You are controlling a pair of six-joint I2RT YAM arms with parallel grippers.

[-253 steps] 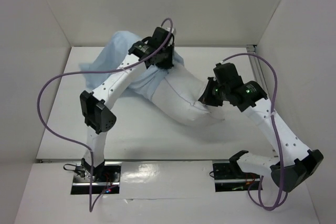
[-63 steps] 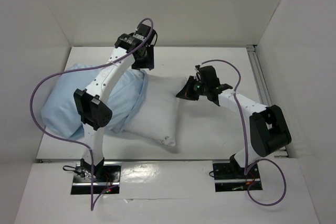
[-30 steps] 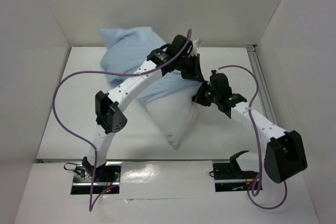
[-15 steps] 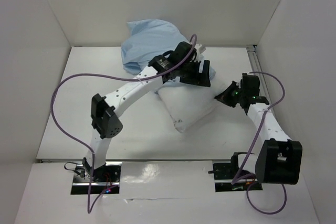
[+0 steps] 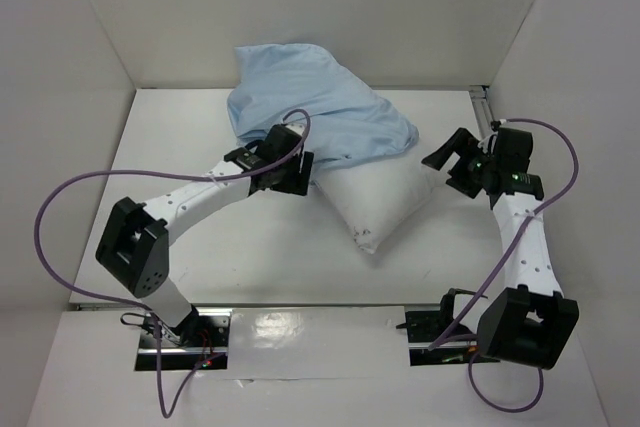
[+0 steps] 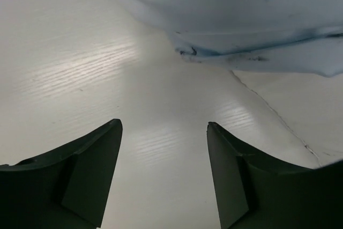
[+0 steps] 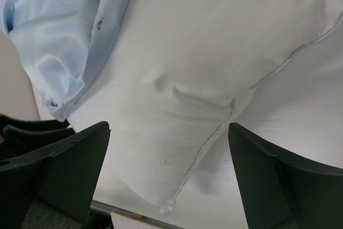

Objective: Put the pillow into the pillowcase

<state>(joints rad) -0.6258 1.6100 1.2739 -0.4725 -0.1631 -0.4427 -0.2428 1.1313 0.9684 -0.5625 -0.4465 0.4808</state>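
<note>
Pillow (image 5: 385, 197): plump white rectangular cushion with a piped seam; lies diagonally on the table (image 5: 250, 247), one bare corner pointing at the near edge.
Pillow state: partly sheathed, its far end hidden under blue fabric.
Pillowcase (image 5: 310, 112): thin pale blue cloth, wrinkled, with tiny dark specks near its hem.
Pillowcase pose: puffed over the pillow's far end, its top against the back wall (image 5: 330, 17); the hem crosses the pillow at a slant.
</note>
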